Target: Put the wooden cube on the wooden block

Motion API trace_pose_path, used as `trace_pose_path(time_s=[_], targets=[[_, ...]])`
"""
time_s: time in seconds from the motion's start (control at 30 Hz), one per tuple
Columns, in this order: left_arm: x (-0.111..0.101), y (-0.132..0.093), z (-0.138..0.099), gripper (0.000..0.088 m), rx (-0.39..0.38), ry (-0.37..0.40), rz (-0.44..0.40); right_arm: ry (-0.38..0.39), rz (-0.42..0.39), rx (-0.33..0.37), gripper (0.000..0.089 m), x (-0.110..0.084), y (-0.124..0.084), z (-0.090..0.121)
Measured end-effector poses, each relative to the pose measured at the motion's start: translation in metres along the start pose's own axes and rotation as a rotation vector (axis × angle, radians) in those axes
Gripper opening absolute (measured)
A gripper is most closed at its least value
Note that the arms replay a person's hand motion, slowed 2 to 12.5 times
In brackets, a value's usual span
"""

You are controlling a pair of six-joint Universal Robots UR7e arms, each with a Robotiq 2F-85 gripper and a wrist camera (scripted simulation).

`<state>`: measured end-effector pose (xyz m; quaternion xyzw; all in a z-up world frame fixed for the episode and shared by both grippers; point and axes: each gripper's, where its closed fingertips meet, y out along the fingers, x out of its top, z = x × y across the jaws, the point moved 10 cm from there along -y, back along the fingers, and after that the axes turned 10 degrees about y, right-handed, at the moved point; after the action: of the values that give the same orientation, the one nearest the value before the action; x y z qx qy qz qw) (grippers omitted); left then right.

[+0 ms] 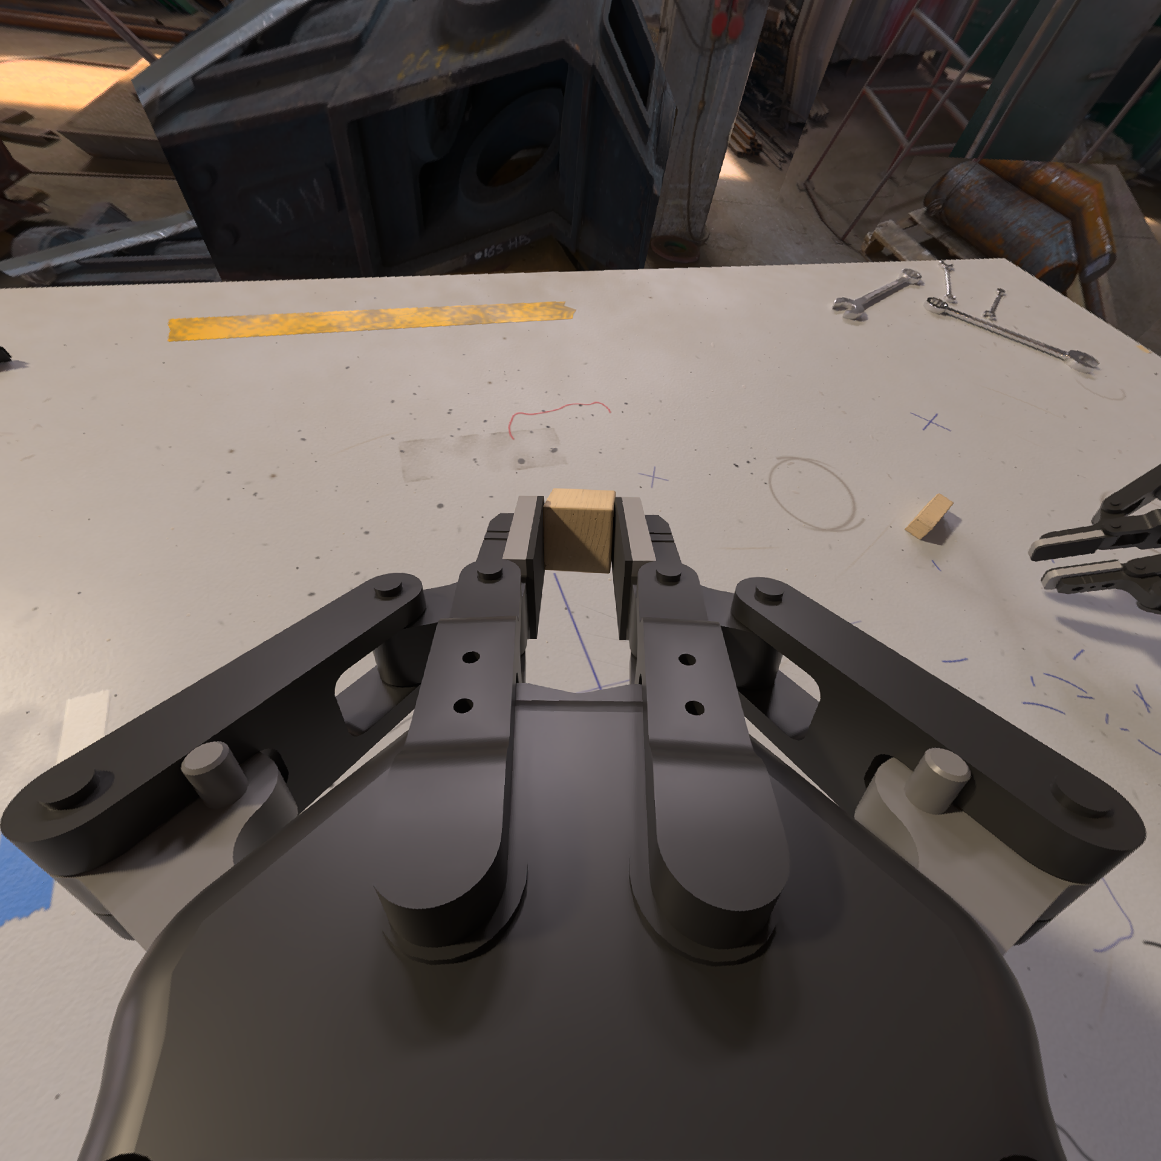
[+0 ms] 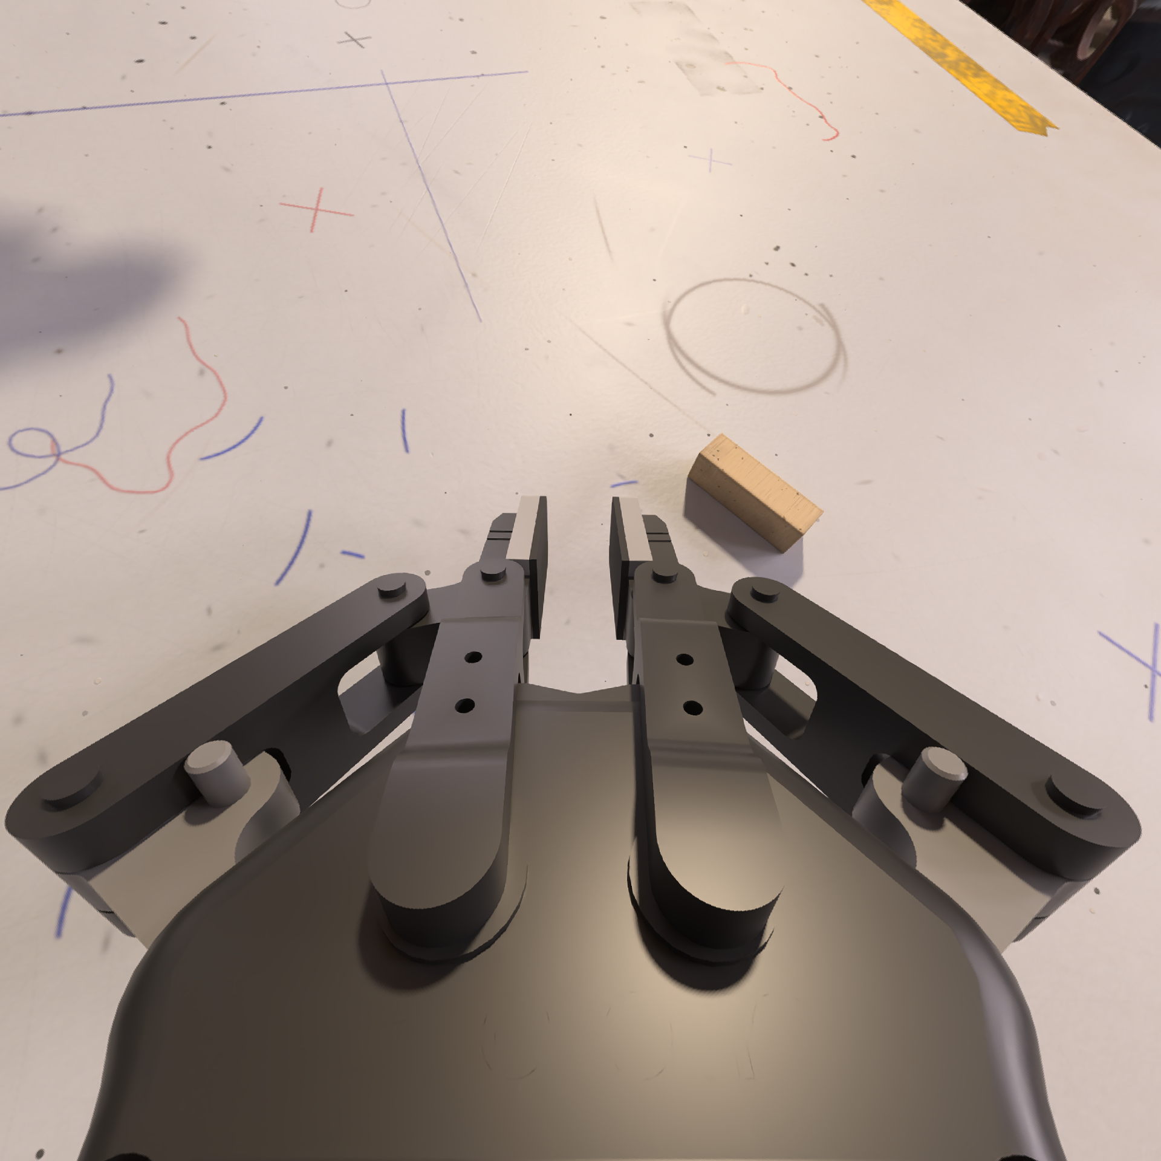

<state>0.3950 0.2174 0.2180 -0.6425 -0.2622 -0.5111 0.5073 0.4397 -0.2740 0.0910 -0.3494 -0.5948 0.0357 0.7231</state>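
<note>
My left gripper (image 1: 578,510) is shut on the wooden cube (image 1: 578,534) and holds it above the white table (image 1: 251,502). The wooden block (image 1: 928,516), a small light oblong, lies on the table to the right and apart from the cube. In the right wrist view the block (image 2: 754,493) lies just right of and ahead of my right gripper (image 2: 578,506), which is empty, its jaws a narrow gap apart. The right gripper also shows at the right edge of the left wrist view (image 1: 1043,566), close to the block.
Several wrenches (image 1: 1011,333) lie at the table's far right corner. A strip of yellow tape (image 1: 370,320) runs along the far edge. Pen marks and a drawn circle (image 2: 754,336) cover the tabletop. Dark machinery (image 1: 408,138) stands beyond the table.
</note>
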Motion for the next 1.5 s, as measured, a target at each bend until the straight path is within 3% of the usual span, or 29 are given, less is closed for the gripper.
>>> trace_pose_path(time_s=[0.7, 1.5], targets=[[0.031, -0.009, -0.014, 0.0195, 0.038, 0.097, -0.028, 0.006, -0.001, 0.006, 0.0182, 0.000, 0.000, -0.001], [0.102, -0.028, -0.047, 0.0195, 0.198, 0.401, -0.028, 0.021, -0.004, 0.012, 0.0184, 0.001, 0.000, -0.002]])
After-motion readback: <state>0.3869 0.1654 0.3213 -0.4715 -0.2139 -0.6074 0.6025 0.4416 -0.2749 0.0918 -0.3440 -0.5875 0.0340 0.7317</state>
